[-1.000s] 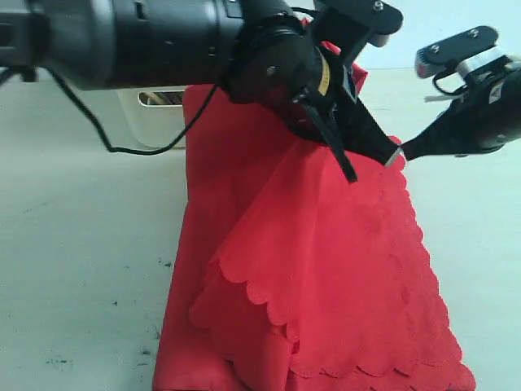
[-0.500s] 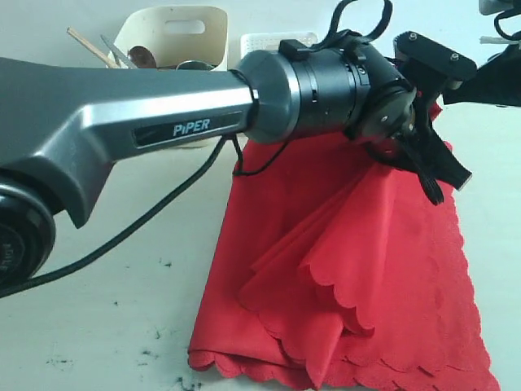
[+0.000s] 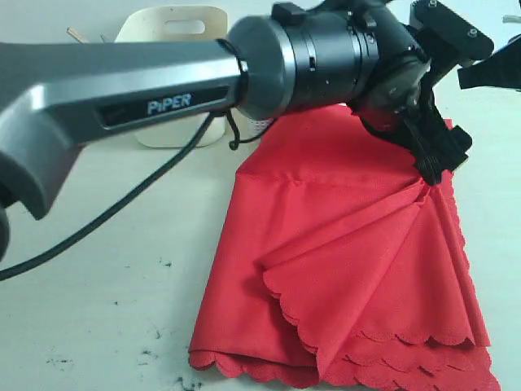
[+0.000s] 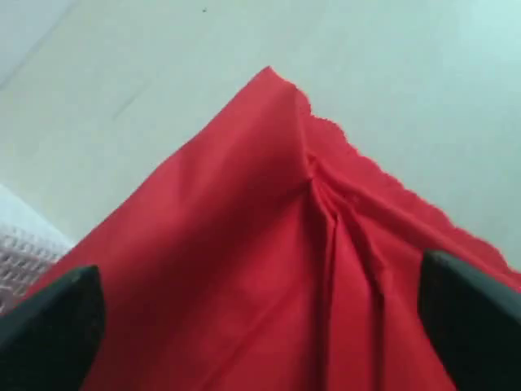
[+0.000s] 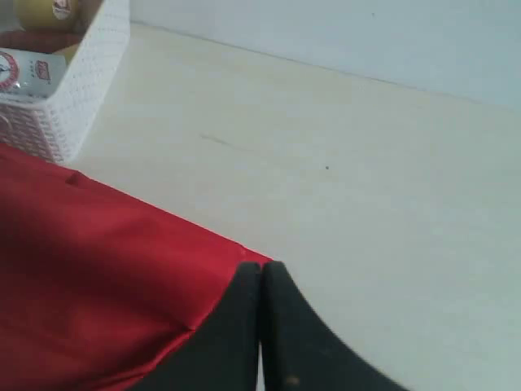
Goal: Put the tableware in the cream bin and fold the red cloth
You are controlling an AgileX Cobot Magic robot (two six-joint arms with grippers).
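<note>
While my left arm stretches across the scene, it covers most of what stands behind it. Only the top and the lower edge of the bin [image 3: 175,20] show, well to the left of my left gripper [image 3: 431,159], and I cannot see into it. A thin wooden end [image 3: 73,32] pokes out near the bin's rim; I take it for a chopstick, though it is too small to be sure. No tableware lies on the bare table [image 3: 98,285] that I can see, so I judge that half of the task done or nearly so.

The cloth [image 3: 342,244] lies directly under my left gripper, doubled over on itself. Its upper layer fans out in pleats from a bunched point just below the jaws. My left fingertips [image 4: 49,326] stand wide apart and hold nothing, with the cloth's gathered ridge running between them. I judge the fold made but untidy: the flap sits skewed, its scalloped hem does not meet the hem beneath, and smoothing or another fold is probably left.

My right gripper [image 5: 260,326] is closed, tips pressed together with nothing visible between them, just beside the cloth's corner. I cannot tell whether they touch or pin it. Beyond that corner stands the lattice basket [image 5: 73,98] with a carton [image 5: 28,69] inside, cut off at the frame edge. In the exterior view my right gripper is mostly out of frame.
</note>
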